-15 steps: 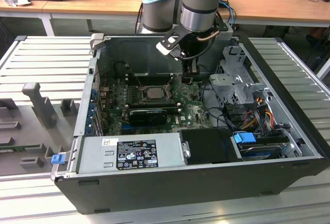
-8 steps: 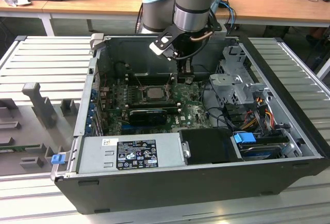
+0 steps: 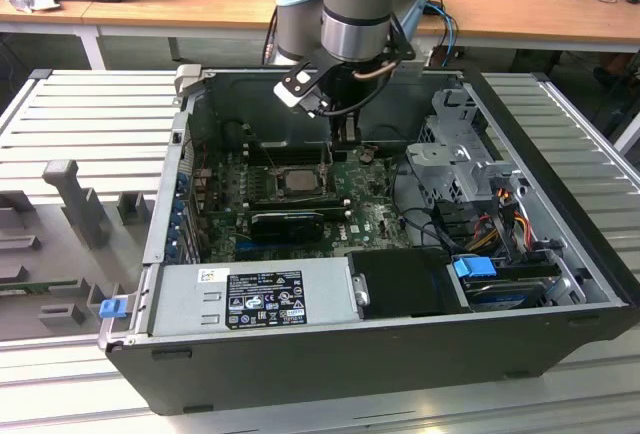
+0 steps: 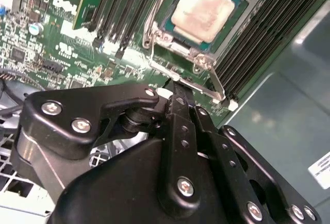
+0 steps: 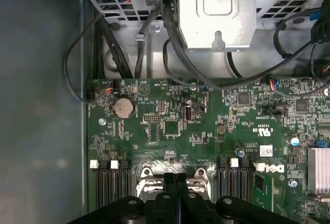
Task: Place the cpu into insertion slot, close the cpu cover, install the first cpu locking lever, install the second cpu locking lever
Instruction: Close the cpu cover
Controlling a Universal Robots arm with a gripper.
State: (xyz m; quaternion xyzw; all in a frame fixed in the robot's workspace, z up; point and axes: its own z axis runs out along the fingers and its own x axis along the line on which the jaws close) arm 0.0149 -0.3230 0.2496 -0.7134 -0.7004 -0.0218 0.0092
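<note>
Hanging over the green motherboard [image 5: 206, 136], the gripper [image 3: 345, 137] is pressing its fingers [image 5: 170, 188] tightly together, with nothing visible between them. In the exterior view it is sitting at two o'clock of the insertion slot [image 3: 270, 186]. The cpu [image 4: 201, 8] is lying seated there, with the cpu cover [image 4: 178, 46] framing it.

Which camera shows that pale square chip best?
Second wrist view: the pale silvery-beige square chip sits close and clear. The exterior view shows it small; in the first wrist view the tool blocks it.
</note>
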